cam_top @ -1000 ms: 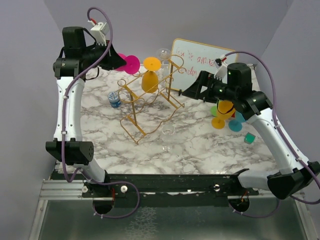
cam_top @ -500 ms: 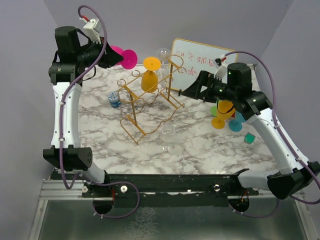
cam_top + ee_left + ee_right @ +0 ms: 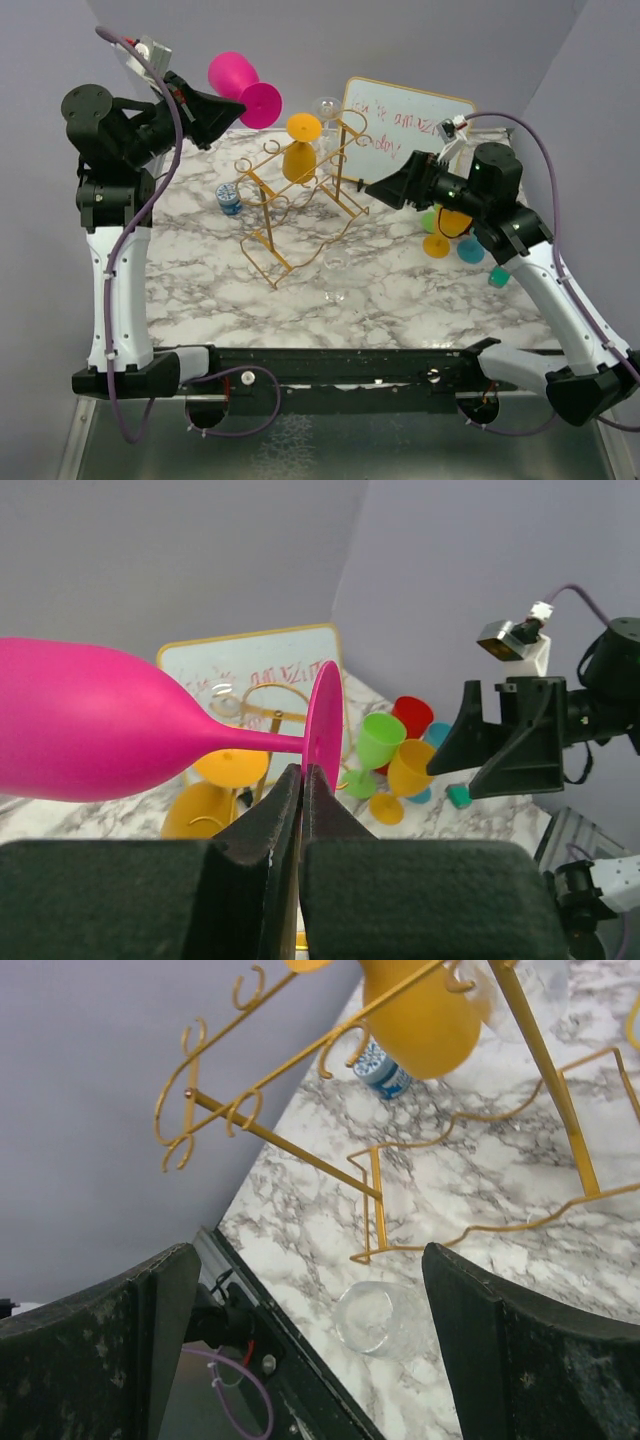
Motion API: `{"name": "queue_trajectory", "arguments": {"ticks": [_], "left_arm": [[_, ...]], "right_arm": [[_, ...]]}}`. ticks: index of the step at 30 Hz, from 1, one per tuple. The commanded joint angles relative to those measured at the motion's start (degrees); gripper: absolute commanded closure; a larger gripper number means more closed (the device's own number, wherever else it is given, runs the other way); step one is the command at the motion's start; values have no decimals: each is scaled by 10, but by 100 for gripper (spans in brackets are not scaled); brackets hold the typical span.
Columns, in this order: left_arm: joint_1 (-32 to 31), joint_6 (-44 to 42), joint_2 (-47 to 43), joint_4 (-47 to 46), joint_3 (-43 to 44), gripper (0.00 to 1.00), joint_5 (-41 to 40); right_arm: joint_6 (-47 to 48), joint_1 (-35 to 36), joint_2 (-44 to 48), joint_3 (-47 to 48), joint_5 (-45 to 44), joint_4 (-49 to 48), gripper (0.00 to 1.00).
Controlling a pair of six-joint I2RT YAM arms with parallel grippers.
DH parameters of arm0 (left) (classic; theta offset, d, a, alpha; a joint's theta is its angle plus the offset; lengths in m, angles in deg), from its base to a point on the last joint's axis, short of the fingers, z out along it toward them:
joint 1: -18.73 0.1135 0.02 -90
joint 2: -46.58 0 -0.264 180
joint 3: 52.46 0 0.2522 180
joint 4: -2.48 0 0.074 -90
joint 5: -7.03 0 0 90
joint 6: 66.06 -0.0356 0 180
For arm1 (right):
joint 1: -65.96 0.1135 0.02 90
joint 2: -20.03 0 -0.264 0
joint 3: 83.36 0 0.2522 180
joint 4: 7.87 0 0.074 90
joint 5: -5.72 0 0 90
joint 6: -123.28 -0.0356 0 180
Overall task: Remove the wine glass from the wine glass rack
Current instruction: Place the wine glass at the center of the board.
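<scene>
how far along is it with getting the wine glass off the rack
Done: the pink wine glass is clear of the gold rack, up in the air on its side. In hand: the left fingers are shut on the rim of its foot. Left: setting it down; an orange glass hangs on the rack, and the right fingers stand open and empty beside it.

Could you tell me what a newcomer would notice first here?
The pink wine glass lies sideways high at the back left, its foot pinched in the shut left gripper. Mid-table, the gold wine glass rack carries an upside-down orange glass; the open right gripper hovers beside it.
</scene>
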State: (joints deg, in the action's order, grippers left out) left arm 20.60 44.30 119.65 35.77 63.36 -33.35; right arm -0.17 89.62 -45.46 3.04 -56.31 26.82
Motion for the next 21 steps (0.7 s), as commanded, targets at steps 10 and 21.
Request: {"name": "queue_trajectory", "arguments": {"ticks": [10, 21], "left_arm": [[-188, 68, -46, -125, -90, 100, 18], [-281, 71, -57, -123, -76, 100, -22]], "right_arm": [[9, -8, 51, 24, -169, 29, 0], [-124, -294, 10, -6, 201, -99, 1]]}}
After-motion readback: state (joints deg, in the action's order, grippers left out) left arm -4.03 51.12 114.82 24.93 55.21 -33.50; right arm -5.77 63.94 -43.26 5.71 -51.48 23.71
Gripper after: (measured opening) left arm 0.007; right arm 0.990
